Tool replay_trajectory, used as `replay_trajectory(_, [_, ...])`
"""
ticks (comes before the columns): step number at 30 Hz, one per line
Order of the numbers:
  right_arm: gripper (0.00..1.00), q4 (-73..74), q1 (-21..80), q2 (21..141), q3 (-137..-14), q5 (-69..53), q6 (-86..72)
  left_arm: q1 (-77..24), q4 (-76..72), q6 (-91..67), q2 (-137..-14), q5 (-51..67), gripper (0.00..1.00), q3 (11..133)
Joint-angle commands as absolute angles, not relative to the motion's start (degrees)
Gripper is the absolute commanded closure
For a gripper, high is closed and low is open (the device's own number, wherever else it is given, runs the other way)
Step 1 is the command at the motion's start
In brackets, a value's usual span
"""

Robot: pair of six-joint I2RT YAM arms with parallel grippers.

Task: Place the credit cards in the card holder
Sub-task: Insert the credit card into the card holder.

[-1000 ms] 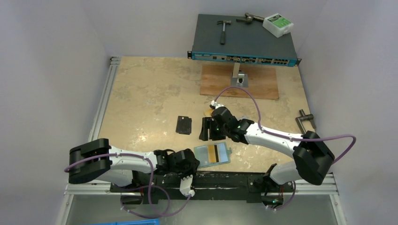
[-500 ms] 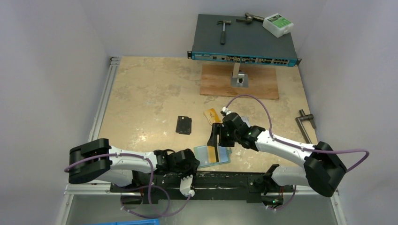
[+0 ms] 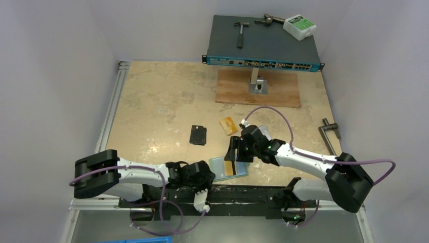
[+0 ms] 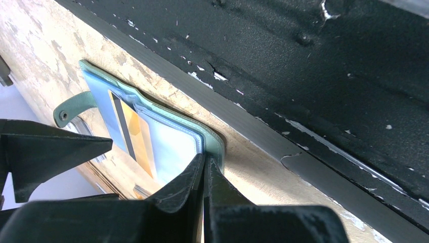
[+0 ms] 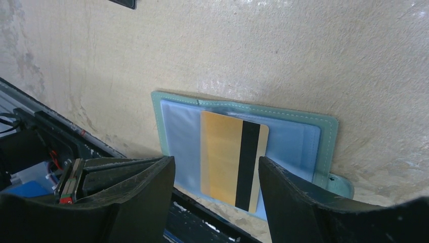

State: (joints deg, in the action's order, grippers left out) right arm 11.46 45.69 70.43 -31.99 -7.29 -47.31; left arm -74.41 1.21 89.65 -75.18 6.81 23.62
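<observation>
Surface: a beige, marbled table [image 3: 152, 96] between plain grey walls, with a black rail along its near edge.
Far edge: a network switch [image 3: 263, 45] carrying two hammers [image 3: 241, 31] and a white box with a green label [image 3: 299, 26]; a wooden board [image 3: 283, 91] with a metal stand lies just in front of it.
Right gripper [image 3: 232, 154]: hangs over the far edge of the card holder, its jaws standing wide apart and holding nothing (in the wrist view the gold card shows in the gap between them).
Left gripper [image 4: 204, 164]: low at the near edge of the table, its jaws pressed together on the near left corner of the card holder.
Card holder [image 3: 216, 167]: teal, lying opened flat near the table's front edge with its pale blue lining up and its snap tab [image 4: 71, 109] sticking out to the side.
Gold card [image 5: 227, 152]: lies flat on the lining with its dark stripe up; whether it sits in a pocket I cannot tell.
Orange card [image 3: 228, 125]: flat on the table, beyond the right gripper.
Black wallet-like rectangle [image 3: 198, 135]: on the table left of the orange card, apart from both arms.
</observation>
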Motion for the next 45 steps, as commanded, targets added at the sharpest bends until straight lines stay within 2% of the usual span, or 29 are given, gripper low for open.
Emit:
replay_trajectory(1, [0.39, 9.0, 45.3, 72.2, -33.2, -7.4, -47.2, -75.1, 8.5, 89.5, -75.5, 9.2, 1.0, 21.2])
replay_trajectory(26, [0.43, 12.1, 45.2, 75.7, -40.6, -4.0, -44.2, -75.2, 8.1, 90.7, -75.2, 9.3, 1.0, 20.7])
replay_trajectory(30, [0.5, 10.9, 45.2, 78.4, -43.4, -4.6, -43.3, -75.3, 8.1, 90.7, -75.3, 9.3, 1.0, 20.7])
replay_trajectory(35, [0.69, 8.2, 45.2, 82.8, -43.8, -5.3, -42.4, -75.3, 8.1, 90.8, -75.4, 9.3, 1.0, 20.7])
replay_trajectory(39, [0.8, 7.4, 45.2, 84.0, -43.6, -5.3, -41.9, -75.3, 8.0, 90.8, -75.3, 9.3, 1.0, 20.7])
replay_trajectory(45, [0.85, 6.8, 45.2, 84.3, -42.6, -5.1, -42.4, -75.3, 7.8, 91.2, -75.5, 9.6, 1.0, 20.8])
